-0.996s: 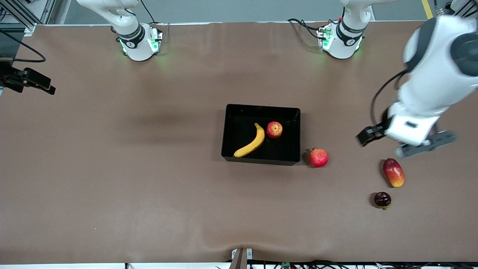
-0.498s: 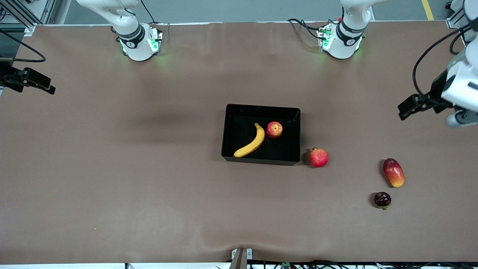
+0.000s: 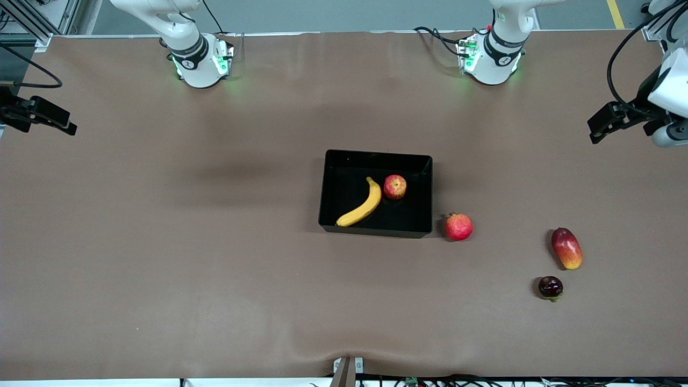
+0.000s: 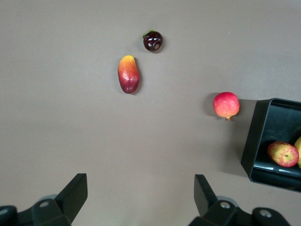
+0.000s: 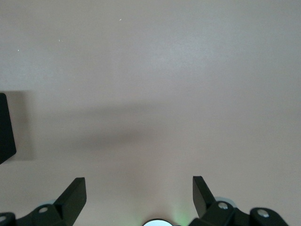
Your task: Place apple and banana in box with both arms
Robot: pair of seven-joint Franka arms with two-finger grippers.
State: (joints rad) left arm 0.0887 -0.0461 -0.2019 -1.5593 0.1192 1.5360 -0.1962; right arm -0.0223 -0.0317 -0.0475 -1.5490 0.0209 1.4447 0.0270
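The black box [image 3: 376, 232] stands mid-table. In it lie the yellow banana [image 3: 361, 206] and, just beside it, the red-and-yellow apple [image 3: 395, 186]. The left wrist view catches one end of the box [image 4: 262, 136] with the apple [image 4: 283, 154] inside. My left gripper [image 4: 140, 178] hangs open and empty, high over bare table toward the left arm's end, well apart from the box. My right gripper [image 5: 138, 180] is also open and empty over bare table near the right arm's base. A corner of the box [image 5: 5, 127] shows at the edge of its view.
A pinkish-red round fruit [image 3: 458, 227] sits just outside the box, toward the left arm's end. Farther that way lie a red-and-yellow oblong fruit [image 3: 566, 248] and a small dark purple fruit [image 3: 550, 287]. Both arm bases stand along the table's edge farthest from the front camera.
The left arm has swung up and away from above the oblong fruit toward its end of the table. The fruits and the box have not moved.
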